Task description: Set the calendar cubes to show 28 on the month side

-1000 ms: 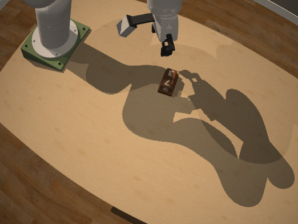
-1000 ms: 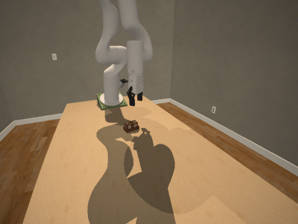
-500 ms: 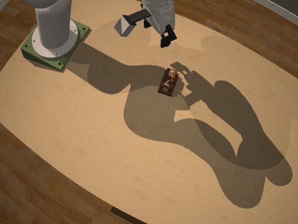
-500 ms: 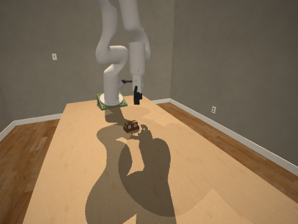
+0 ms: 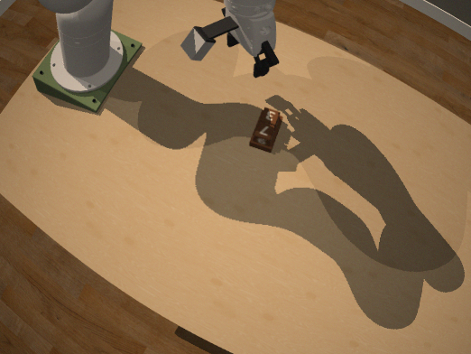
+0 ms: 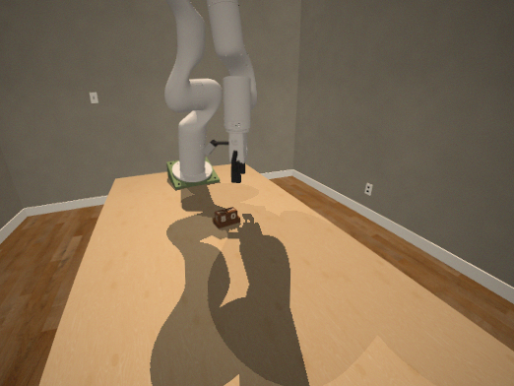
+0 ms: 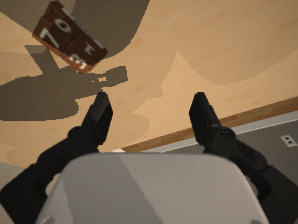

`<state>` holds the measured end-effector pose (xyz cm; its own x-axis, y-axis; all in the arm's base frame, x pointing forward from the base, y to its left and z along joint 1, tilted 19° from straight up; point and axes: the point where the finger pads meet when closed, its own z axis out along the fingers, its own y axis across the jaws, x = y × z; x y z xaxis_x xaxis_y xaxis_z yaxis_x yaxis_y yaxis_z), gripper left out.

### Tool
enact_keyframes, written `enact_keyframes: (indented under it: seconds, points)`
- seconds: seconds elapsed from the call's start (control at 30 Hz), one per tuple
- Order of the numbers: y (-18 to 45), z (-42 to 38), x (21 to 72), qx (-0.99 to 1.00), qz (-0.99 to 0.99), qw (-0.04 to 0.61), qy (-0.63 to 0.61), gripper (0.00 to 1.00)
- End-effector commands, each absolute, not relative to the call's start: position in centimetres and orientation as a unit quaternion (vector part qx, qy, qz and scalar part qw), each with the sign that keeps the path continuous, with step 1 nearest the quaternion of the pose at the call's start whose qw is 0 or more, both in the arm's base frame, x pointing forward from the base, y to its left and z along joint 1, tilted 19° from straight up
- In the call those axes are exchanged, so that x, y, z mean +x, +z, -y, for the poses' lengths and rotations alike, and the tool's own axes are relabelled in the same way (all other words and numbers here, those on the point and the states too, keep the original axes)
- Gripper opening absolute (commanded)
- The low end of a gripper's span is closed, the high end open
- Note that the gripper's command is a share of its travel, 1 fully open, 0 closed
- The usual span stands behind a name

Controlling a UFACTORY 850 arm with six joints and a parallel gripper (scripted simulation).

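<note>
The calendar is a small dark brown tray (image 5: 266,131) that lies flat on the table with two brown cubes standing side by side in it. In the top view the cubes' top faces show a 3 (image 5: 272,116) and a 7 (image 5: 264,131). The calendar also shows in the exterior view (image 6: 226,218), where its side digits are too small to read, and at the upper left of the wrist view (image 7: 70,37). My gripper (image 5: 263,60) (image 6: 237,169) is open and empty. It hangs well above the table, behind the calendar on the side towards the arm's base. Nothing is between its fingers in the wrist view (image 7: 151,112).
The arm's green base plate (image 5: 86,68) is fixed near the middle of the table's far end. The table's edge and the wooden floor (image 7: 235,120) lie beyond the fingers in the wrist view. Large arm shadows cross the table top.
</note>
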<state>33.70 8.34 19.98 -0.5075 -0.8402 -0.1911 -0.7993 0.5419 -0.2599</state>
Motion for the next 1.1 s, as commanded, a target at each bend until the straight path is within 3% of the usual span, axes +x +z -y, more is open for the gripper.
enact_keyframes:
  seconds: [0.0, 1.07]
  points:
    - [19.3, -8.4, 34.0, -0.473, -0.865, 0.15, -0.073, 1.0]
    - [16.1, -8.5, 35.1, -0.473, -0.865, 0.149, -0.073, 1.0]
